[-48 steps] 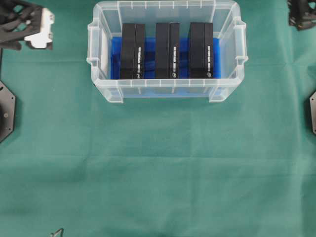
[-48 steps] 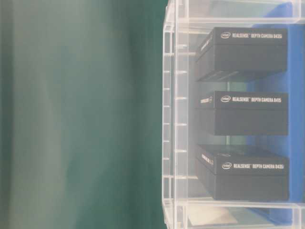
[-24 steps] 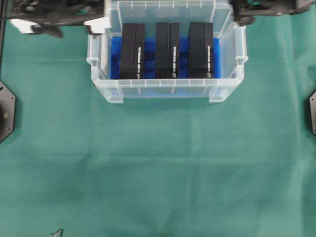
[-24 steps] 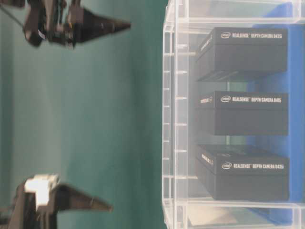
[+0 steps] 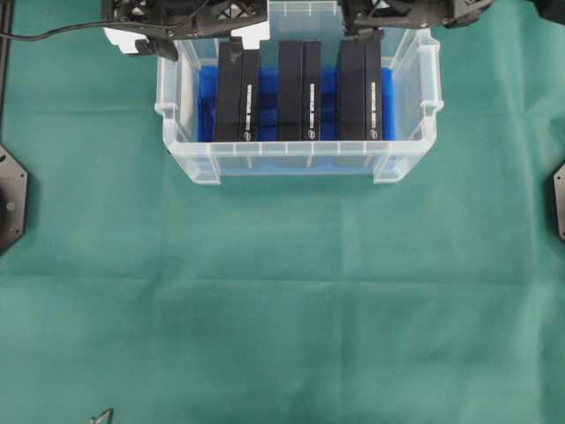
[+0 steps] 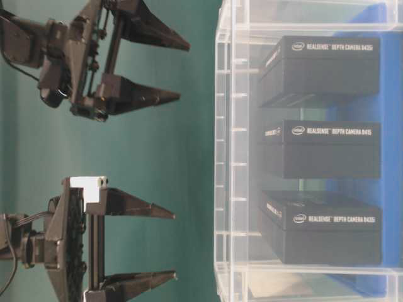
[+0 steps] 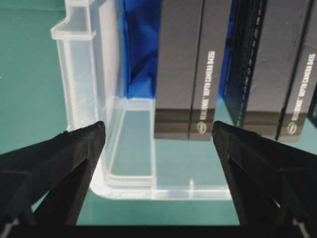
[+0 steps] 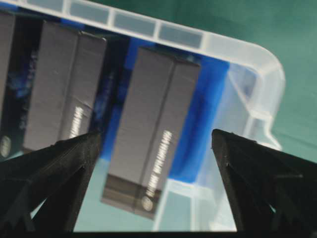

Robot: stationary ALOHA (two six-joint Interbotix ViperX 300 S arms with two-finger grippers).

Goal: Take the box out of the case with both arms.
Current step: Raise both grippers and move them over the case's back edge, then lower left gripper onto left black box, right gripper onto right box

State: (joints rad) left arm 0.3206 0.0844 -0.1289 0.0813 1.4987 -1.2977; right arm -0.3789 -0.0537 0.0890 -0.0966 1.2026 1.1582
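Three black boxes stand on edge side by side inside the case (image 5: 297, 161), on its blue lining; the left box (image 5: 237, 95) sits under my left gripper (image 5: 205, 41), the right box (image 5: 359, 93) under my right gripper (image 5: 364, 25). Both of my grippers are spread wide, grasping nothing, poised at the case's far rim. The case rests on the green-covered tabletop (image 5: 282, 300).

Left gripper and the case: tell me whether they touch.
Apart. In the table-level view the left gripper, jaws open, hangs with green cloth between its tips and the case.
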